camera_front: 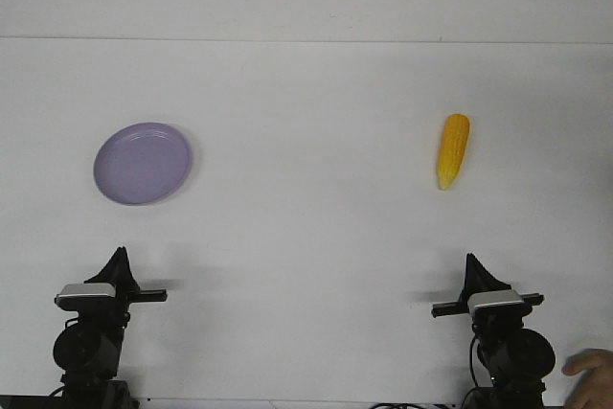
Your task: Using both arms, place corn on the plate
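The yellow-orange corn (453,149) lies on the white table at the right, its pointed end toward the robot. The lavender plate (143,163) sits empty at the left. My left gripper (119,258) is low at the near left edge, well short of the plate, its fingers together in a single point and holding nothing. My right gripper (471,263) is low at the near right edge, well short of the corn, its fingers likewise together and holding nothing.
The white table (306,227) reaches back to a pale wall, with its far edge (306,40) across the view. A person's hand (589,366) shows at the near right corner, beside the right arm's base.
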{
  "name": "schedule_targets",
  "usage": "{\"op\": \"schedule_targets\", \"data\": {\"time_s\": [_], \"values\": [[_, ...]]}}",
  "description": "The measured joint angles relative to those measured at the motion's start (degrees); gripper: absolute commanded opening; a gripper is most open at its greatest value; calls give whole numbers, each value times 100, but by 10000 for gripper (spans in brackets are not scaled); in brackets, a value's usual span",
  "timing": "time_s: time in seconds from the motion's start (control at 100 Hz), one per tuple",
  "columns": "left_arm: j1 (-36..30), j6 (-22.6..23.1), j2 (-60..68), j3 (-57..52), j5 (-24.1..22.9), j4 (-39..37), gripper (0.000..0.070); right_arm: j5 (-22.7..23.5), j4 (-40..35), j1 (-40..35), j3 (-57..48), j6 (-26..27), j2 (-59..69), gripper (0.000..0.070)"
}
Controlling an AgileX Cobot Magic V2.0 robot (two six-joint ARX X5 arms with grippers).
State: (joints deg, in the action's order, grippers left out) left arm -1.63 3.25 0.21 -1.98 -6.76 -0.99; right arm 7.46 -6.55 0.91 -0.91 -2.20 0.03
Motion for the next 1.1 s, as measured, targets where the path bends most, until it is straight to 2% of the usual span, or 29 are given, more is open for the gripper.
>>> {"op": "schedule_targets", "data": {"time_s": [0.54,0.69,1.01,1.1], "values": [[0,-50,0,0,7,0,15,-2,0,0,0,0,0,12],[0,-350,0,0,57,0,15,0,0,0,0,0,0,12],[0,-1419,2,-11,70,-393,10,0,0,0,0,0,0,12],[0,-1679,170,-225,66,-280,11,-2,0,0,0,0,0,12]]}}
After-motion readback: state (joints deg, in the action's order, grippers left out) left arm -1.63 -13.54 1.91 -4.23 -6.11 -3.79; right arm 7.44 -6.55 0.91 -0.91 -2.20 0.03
